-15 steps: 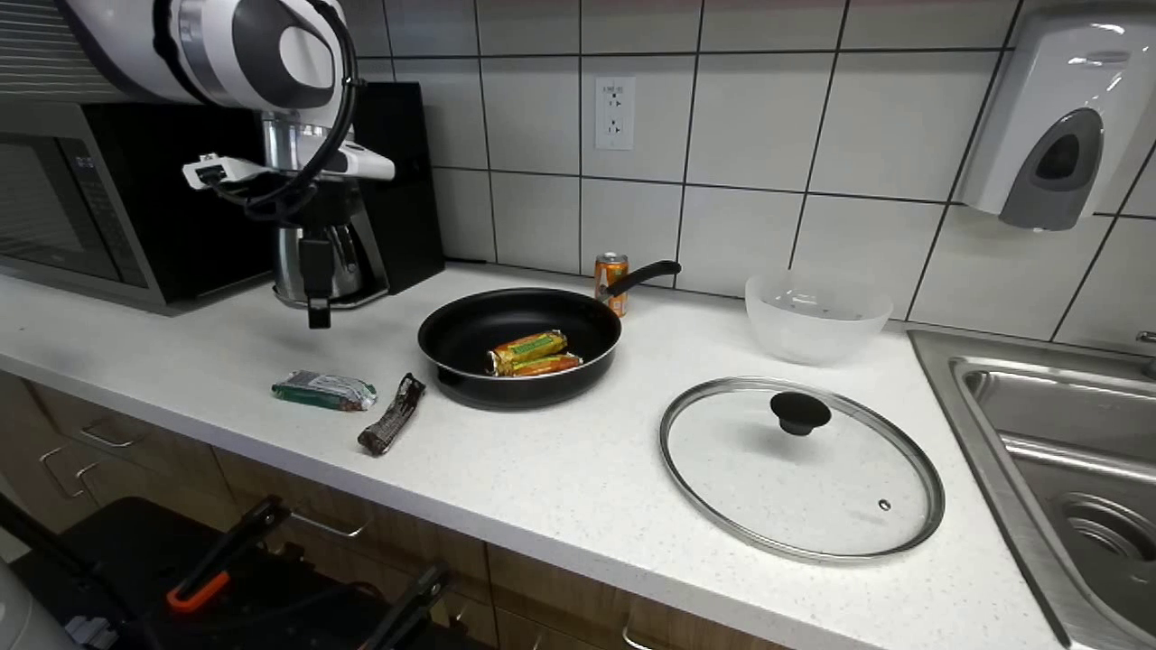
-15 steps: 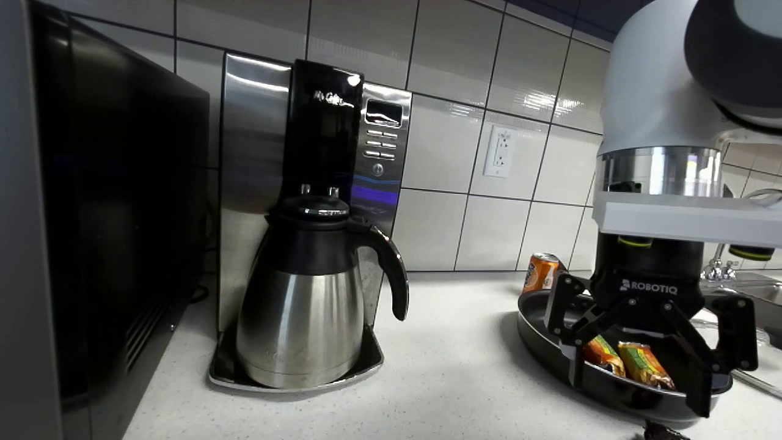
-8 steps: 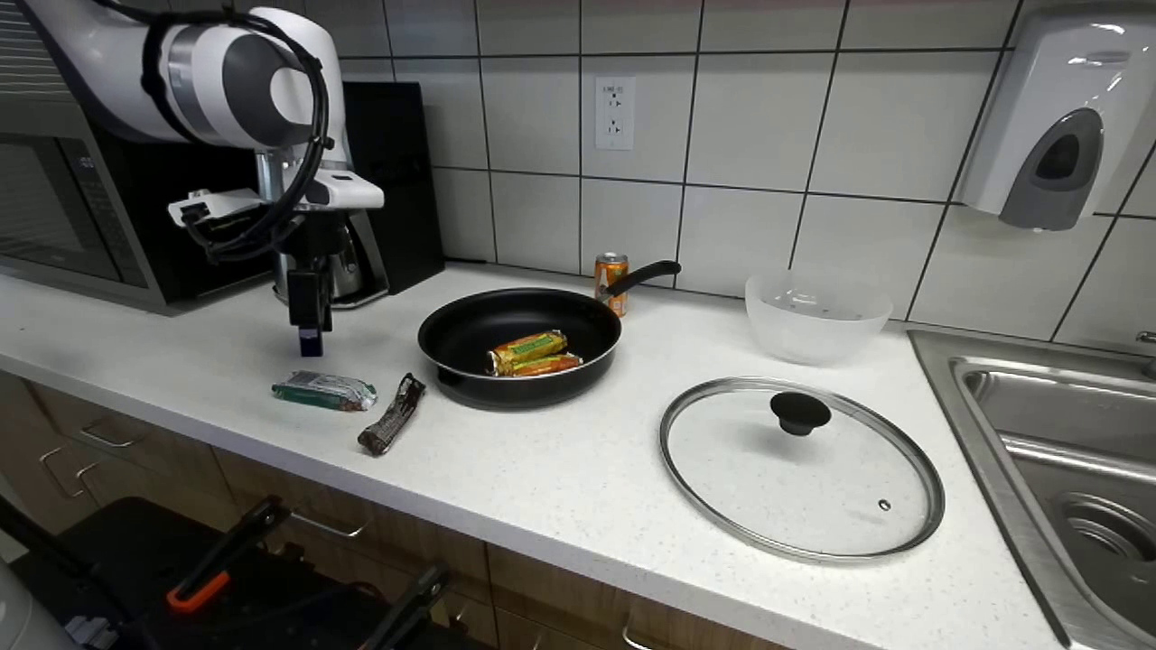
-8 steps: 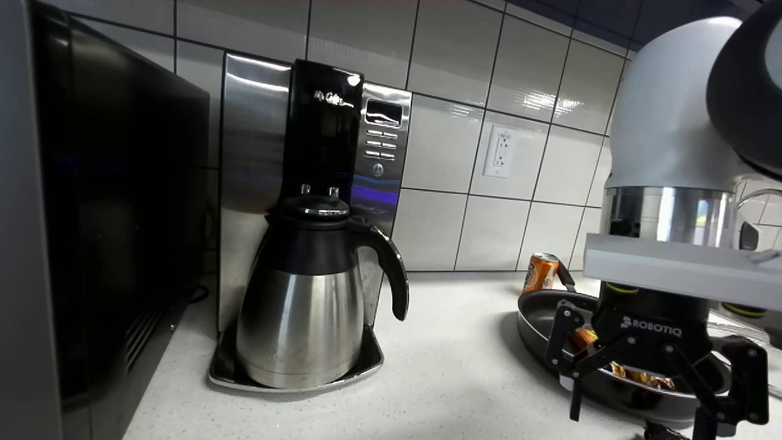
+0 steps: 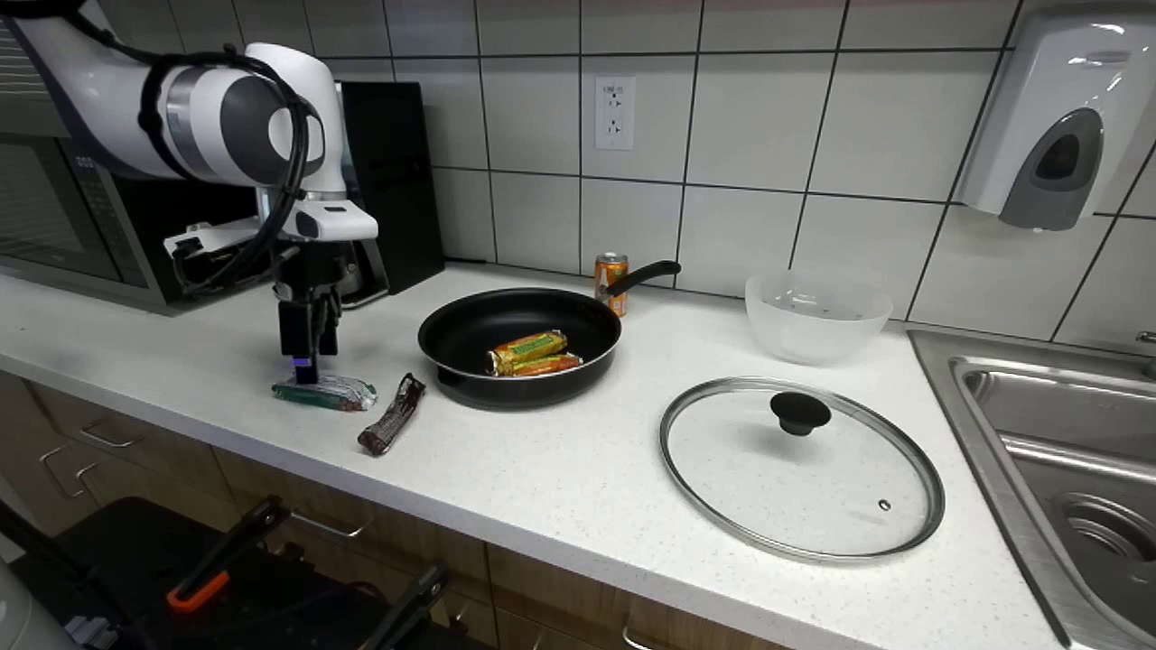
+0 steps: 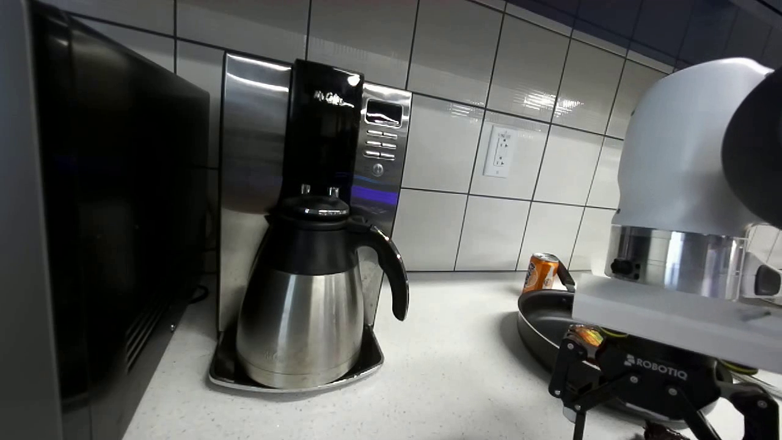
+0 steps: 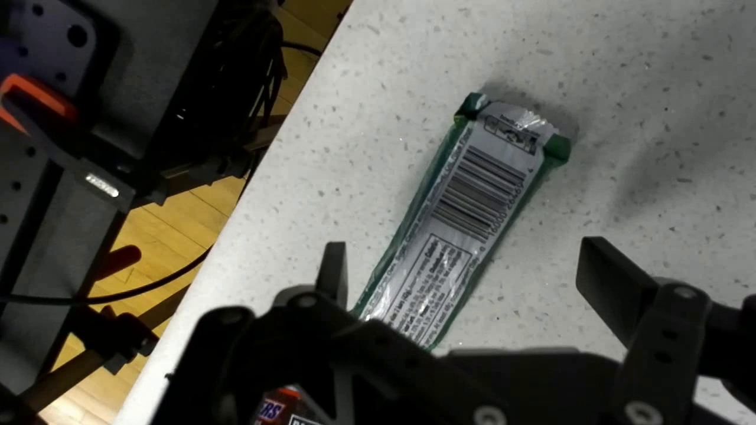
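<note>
"Is the hand (image 7: 466, 273) holding anything?"

"No. Its fingers stand wide apart, one on each side of the green snack bar (image 7: 452, 221), with bare counter (image 5: 578, 478) showing in between."

"Where exactly is that snack bar?"

"Right beneath the hand, lying on the counter. In the wrist view it runs between the fingers, closer to one of them, and the hand covers its lower part there. I can't tell whether a fingertip touches the counter."

"What's nearest after that?"

"A brown candy bar (image 5: 393, 415), just beside the green one, to the right of the hand in an exterior view."

"And the frying pan (image 5: 461, 316)?"

"Farther right of the hand, past the brown bar. Two yellow-and-orange candy bars (image 5: 531, 351) lie together in it, and an orange drink can (image 5: 610, 269) stands just behind it."

"Anything well apart from the hand?"

"Farther right again: a glass lid (image 5: 799, 483) lying on the counter, and a frosted bowl (image 5: 817, 329) close to the wall (image 5: 741, 117). Then the sink (image 5: 980, 469)."

"What's behind the hand?"

"A coffee maker (image 5: 395, 171), with the microwave (image 5: 90, 235) beside it."
</note>
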### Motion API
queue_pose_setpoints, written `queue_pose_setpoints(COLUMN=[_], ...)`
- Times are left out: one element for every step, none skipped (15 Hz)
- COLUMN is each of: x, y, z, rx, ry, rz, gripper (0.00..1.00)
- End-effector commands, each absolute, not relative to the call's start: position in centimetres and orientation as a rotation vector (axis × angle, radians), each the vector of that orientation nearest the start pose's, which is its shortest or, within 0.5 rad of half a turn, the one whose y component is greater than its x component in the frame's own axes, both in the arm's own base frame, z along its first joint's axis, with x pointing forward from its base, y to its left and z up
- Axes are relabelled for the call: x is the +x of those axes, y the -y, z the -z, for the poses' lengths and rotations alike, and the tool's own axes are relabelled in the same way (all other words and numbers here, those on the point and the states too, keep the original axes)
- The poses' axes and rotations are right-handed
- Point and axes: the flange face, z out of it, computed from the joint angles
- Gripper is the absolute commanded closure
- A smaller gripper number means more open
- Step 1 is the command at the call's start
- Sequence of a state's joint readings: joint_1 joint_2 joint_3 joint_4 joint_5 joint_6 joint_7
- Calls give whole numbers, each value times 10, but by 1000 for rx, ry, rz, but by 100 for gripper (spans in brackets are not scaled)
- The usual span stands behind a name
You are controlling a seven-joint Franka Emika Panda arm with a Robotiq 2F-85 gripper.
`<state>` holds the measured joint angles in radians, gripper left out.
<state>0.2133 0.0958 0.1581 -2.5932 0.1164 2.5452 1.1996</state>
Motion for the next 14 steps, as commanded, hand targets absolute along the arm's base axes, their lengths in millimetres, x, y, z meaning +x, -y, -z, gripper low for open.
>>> queue_pose_setpoints(x=[389,387,386,384,383,381,380,378,377,376,375,374,373,373], y=[-159,-159,-160,-161,-162,-162,-162,-162,-161,-160,-159,-159,-159,-159], z=[-204,-200,-198,-195,-193,-191,-189,-188,-187,-185,-185,-185,-185,-186], rx=[-2781,-2773,-2759,-2748,-2736,-2725,-2714,-2697,-2684,-2670,-2660,-2651,-2644,-2640], ry=[-1514,-1531,-1547,-1564,-1575,-1591,-1603,-1614,-1629,-1638,-1647,-1653,-1657,-1660], rz=[-209,-201,-193,-185,-177,-168,-158,-146,-135,-123,-113,-99,-89,-79], gripper=[0,0,0,0,0,0,0,0,0,0,0,25,28,34])
